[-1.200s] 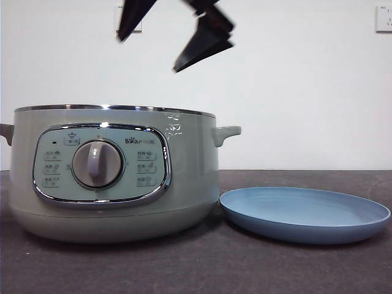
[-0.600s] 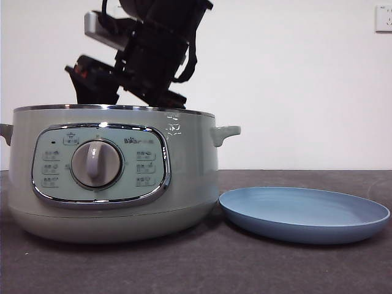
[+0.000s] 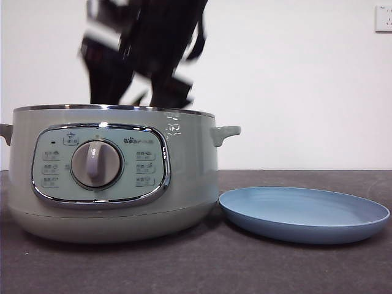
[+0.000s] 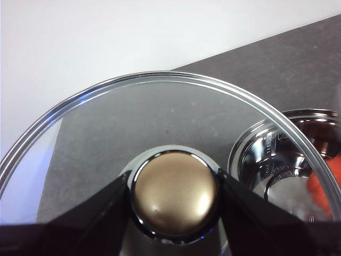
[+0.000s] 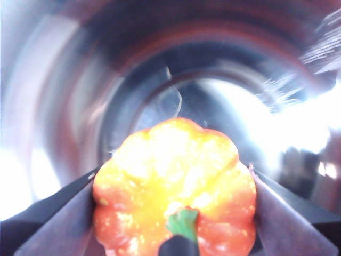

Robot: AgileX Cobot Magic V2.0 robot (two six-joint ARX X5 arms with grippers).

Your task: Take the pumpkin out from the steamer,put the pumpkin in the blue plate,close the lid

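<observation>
Right gripper seemingly clamps the pumpkin inside the steamer; left gripper grips the lid knob. A loose hold could drop the pumpkin.

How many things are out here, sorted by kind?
Steamer: 1
Glass lid: 1
Pumpkin: 1
Blue plate: 1
Robot grippers: 2, left gripper on the lid knob, right gripper around the pumpkin
Total: 6
</observation>
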